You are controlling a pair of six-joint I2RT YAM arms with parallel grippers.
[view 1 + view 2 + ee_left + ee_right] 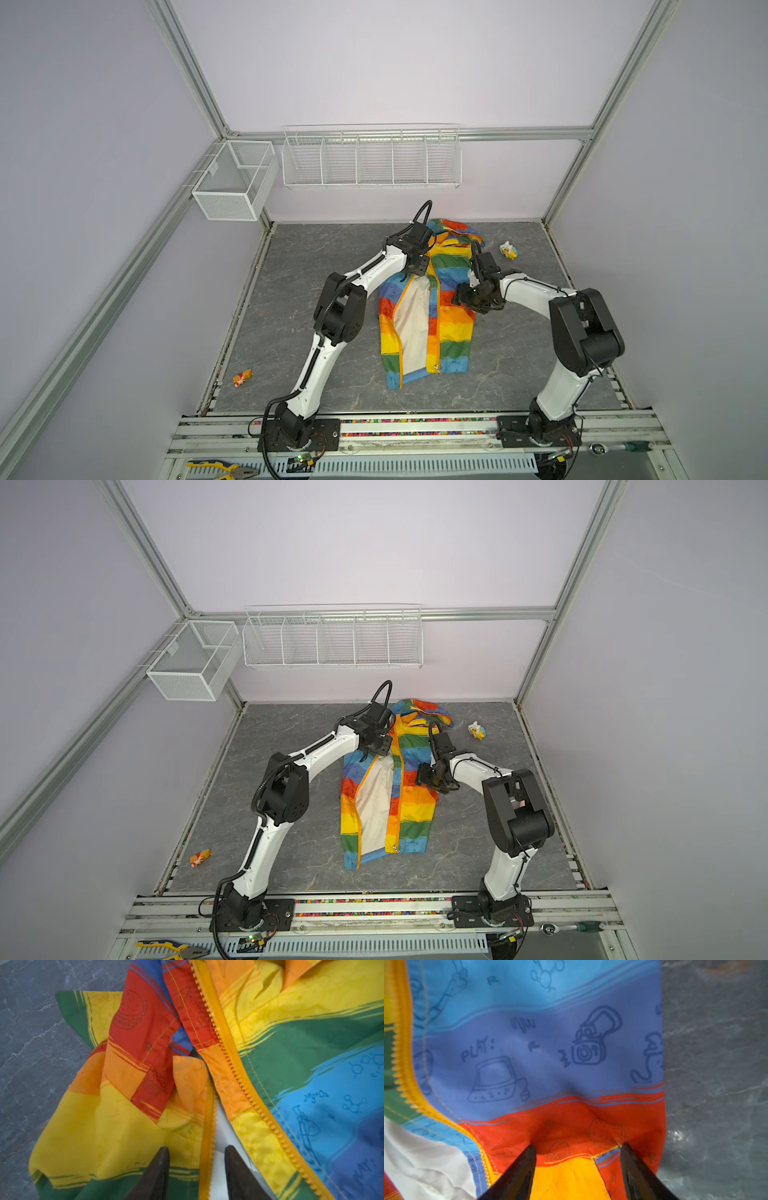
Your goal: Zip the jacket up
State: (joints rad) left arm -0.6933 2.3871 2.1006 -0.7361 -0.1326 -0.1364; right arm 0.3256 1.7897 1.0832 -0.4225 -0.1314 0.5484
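Jacket (pixel 453 328) is seen laid flat at mid-table (pixel 311 257) in both top views, hood (pixel 455 228) toward the back wall, hem toward the arm bases. The front is open and the cream lining (pixel 411 320) is exposed between the two orange zipper edges. A metal zipper slider (pixel 436 368) is noted at the hem, on the panel at the right of the view.

Left gripper (pixel 409 276) is placed over the upper chest, near the collar. In the left wrist view the left gripper (pixel 196 1147) is spread, its dark fingertips (pixel 162 1159) set either side of one zipper edge (pixel 207 1136); nothing is pinched. Contact with the fabric cannot be told.

Right gripper (pixel 459 297) is held over the jacket's outer side, at the red stripe. In its wrist view the right gripper (pixel 577 1145) is spread wide, tips close to the cloth, nothing clamped.

A white-yellow toy (pixel 508 250) is noted to the right of the hood, apart from the jacket; an orange toy (pixel 242 377) lies near the table's left edge.
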